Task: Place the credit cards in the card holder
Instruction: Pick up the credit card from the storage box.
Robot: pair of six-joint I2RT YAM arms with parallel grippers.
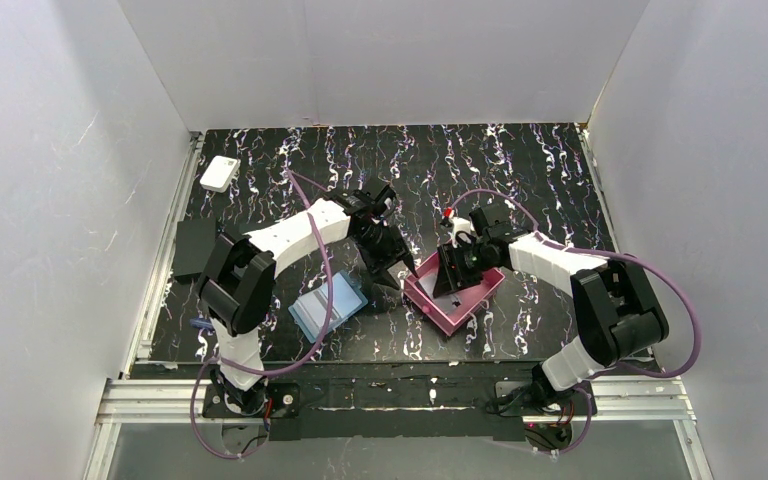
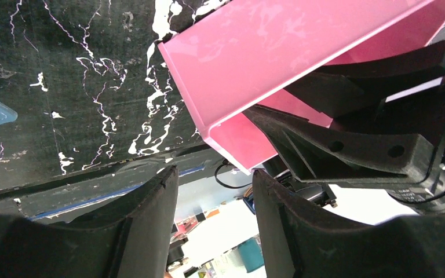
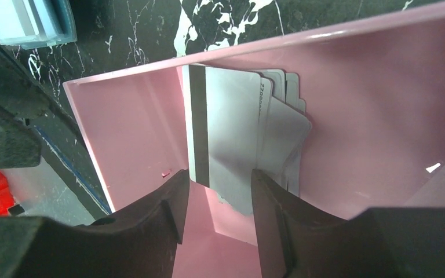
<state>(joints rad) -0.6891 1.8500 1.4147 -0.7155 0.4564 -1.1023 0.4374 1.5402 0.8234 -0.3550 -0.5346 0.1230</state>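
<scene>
Obstacles: pink tray point(image 1: 442, 318) walls enclose the cards point(image 3: 232, 127); right gripper point(image 3: 215, 180) fills the tray's inside, left gripper point(image 2: 214, 176) crowds its left wall. Free: tabletop point(image 1: 520, 170) behind the tray; wallet point(image 1: 326, 305) left of it, uncovered.

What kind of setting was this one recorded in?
Probably a lab test cell: white panel walls enclose a black marbled tabletop, with two robot arms bolted to an aluminium rail.

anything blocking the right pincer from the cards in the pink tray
Nothing visible does. The right pincer sits open inside the pink square plastic tray, with the fanned grey-white striped cards directly ahead of its fingers.
</scene>
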